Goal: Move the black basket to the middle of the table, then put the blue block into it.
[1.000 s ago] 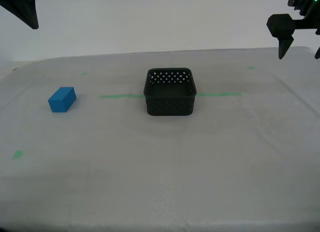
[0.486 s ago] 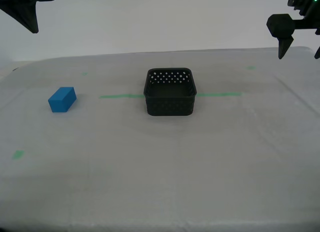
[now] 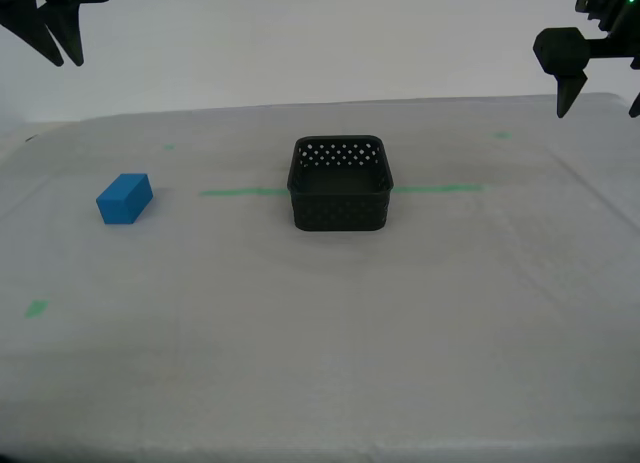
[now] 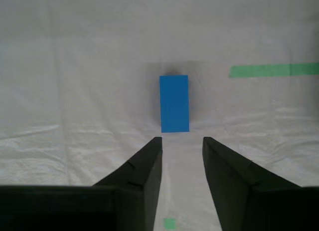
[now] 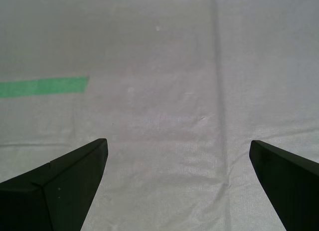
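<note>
Plain white wall [image 3: 320,53] at back, even light.

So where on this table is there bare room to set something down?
Bare cloth of the table fills the whole near half, plus the stretch between the blue block and the black basket, and the exterior view's right of the basket. Nowhere is crowded.

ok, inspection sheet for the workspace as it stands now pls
Surface: table under light cloth, green tape line and small tape bits.
Job's things: black basket upright near the middle, nothing visible inside; blue block apart, towards the exterior view's left.
Clutter: nothing seen.
End effectors: my second gripper open, raised, aimed at the block; my first gripper open wide over bare cloth.
Cables: nothing seen.
Surroundings: plain pale wall.
</note>
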Available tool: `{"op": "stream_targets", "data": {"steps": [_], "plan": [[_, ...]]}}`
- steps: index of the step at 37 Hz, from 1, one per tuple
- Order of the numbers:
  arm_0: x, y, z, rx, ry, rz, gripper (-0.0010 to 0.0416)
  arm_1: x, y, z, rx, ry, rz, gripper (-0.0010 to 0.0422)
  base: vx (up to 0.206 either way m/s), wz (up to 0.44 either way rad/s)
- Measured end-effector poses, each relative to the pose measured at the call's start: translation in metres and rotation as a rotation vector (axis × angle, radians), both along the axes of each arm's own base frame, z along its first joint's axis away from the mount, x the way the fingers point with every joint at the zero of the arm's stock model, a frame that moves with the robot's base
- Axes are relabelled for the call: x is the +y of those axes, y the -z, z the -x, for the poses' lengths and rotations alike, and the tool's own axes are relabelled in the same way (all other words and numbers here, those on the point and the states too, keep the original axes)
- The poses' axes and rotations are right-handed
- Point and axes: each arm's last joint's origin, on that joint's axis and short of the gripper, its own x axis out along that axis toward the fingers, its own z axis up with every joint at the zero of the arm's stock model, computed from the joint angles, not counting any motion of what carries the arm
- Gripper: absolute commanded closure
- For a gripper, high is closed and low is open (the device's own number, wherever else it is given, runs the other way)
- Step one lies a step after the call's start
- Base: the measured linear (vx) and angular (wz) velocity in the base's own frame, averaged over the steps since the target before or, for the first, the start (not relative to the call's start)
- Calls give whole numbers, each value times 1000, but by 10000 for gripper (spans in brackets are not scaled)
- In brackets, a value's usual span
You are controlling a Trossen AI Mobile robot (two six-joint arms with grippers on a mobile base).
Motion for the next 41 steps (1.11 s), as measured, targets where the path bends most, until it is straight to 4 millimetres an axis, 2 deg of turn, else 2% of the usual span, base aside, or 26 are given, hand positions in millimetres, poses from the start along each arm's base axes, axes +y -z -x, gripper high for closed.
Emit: {"op": "stream_targets", "data": {"steps": [19, 23, 28, 35, 41], "plan": [[0, 0, 0, 0, 1, 0, 7, 1, 0, 0, 0, -5, -9, 4, 0, 0], [0, 0, 0, 0, -1, 0, 7, 1, 0, 0, 0, -6, -9, 26, 0, 0], [0, 0, 0, 0, 0, 0, 7, 2, 0, 0, 0, -20, -5, 6, 0, 0], [0, 0, 0, 0, 0, 0, 7, 2, 1, 0, -1, 19, 11, 16, 0, 0], [0, 0, 0, 0, 1, 0, 7, 1, 16, 1, 16, 22, 14, 14, 0, 0]]}}
